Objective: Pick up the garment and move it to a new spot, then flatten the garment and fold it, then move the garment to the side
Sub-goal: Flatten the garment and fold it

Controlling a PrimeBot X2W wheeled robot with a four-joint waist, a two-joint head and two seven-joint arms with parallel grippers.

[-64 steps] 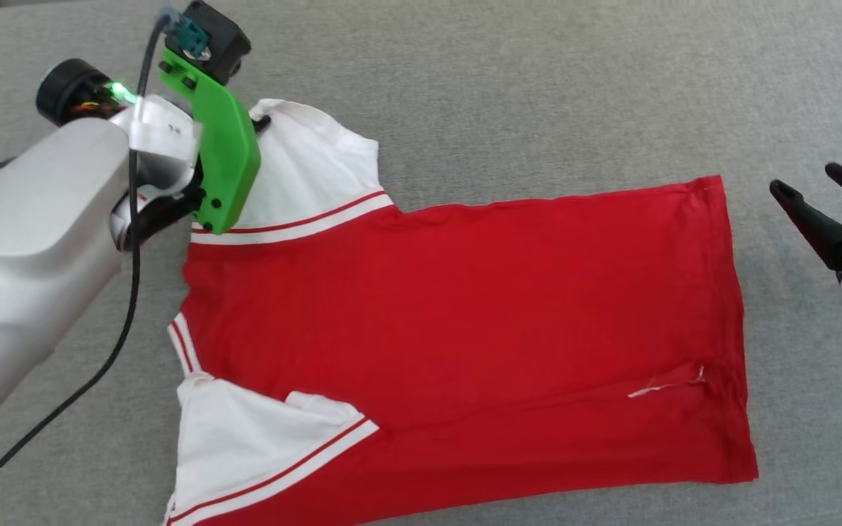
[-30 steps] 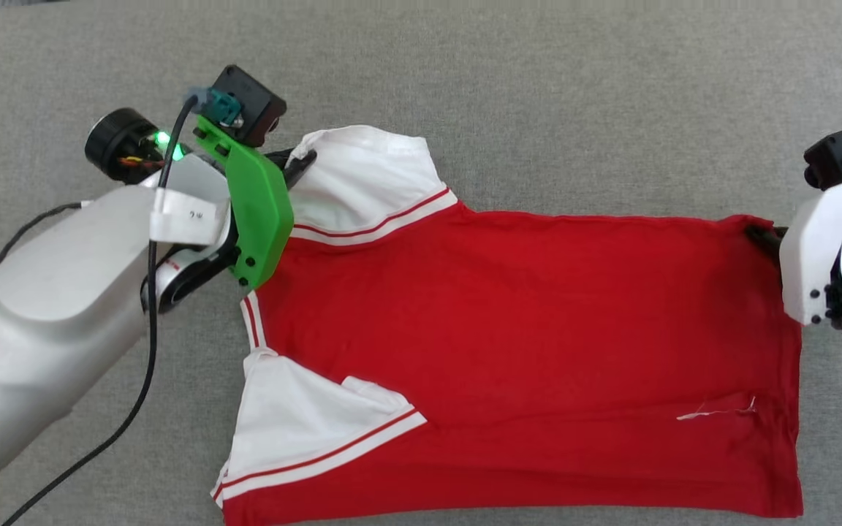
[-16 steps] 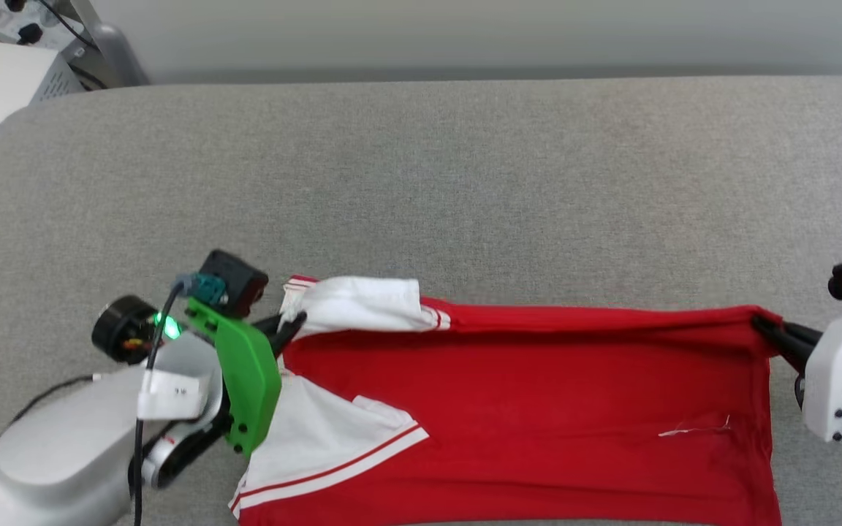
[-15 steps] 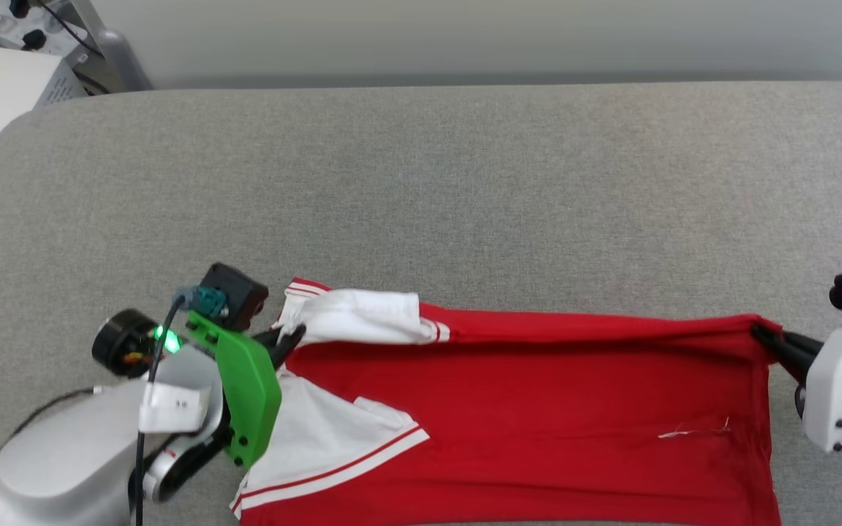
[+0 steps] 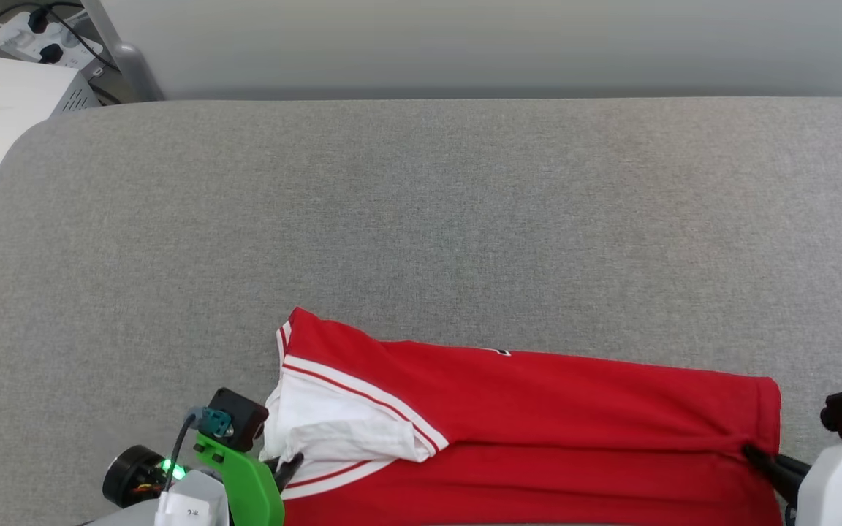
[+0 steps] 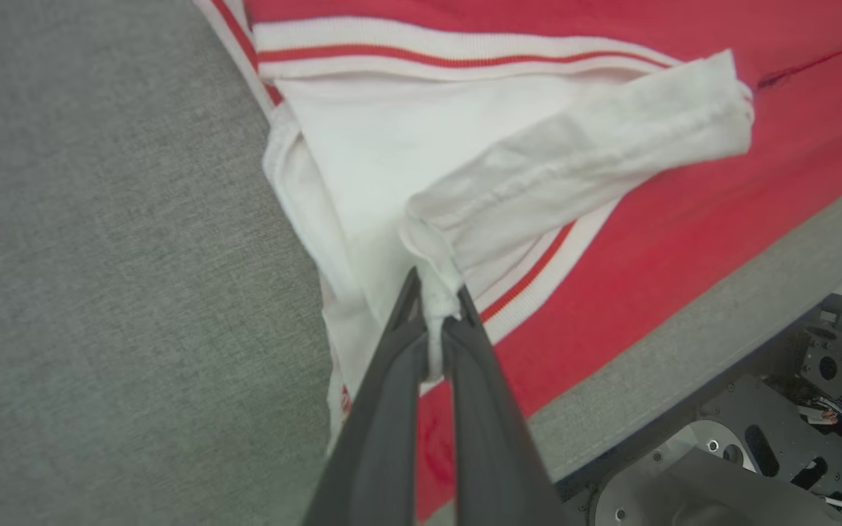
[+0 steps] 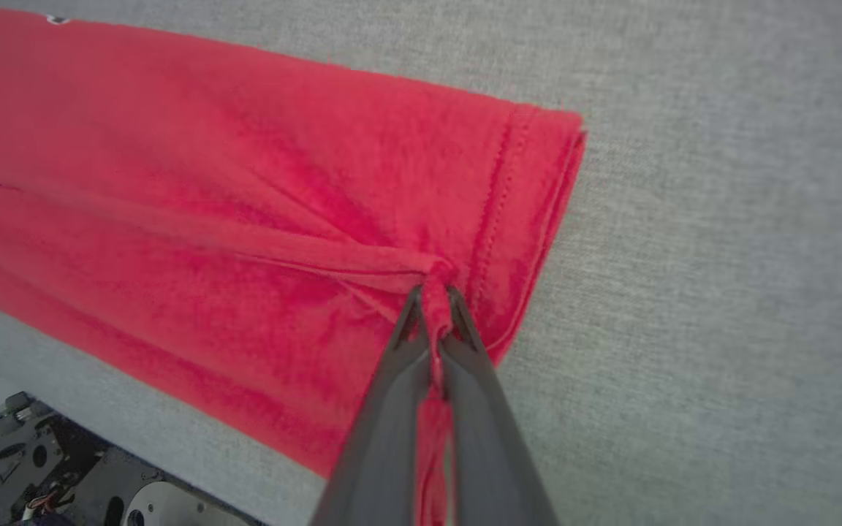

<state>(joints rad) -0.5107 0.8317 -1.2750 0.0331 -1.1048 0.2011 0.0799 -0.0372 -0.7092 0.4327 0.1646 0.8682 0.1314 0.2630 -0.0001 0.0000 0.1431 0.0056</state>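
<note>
This looks like a robotics lab. A wide tabletop (image 5: 421,204) covered in plain grey cloth stands against a bare pale wall (image 5: 465,44). Past its left corner sit a white equipment box (image 5: 12,109) and a power strip (image 5: 26,33) with 2 dark plugs. Bare metal plates (image 6: 713,489) and wiring show below the near edge.

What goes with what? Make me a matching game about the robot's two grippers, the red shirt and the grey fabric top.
1 left gripper
2 right gripper
3 garment
4 grey surface

A plain, under the garment
B jaws shut on the red hem
C jaws shut on the white sleeve
D red, doubled over

Pairs: 1-C, 2-B, 3-D, 4-A
</note>
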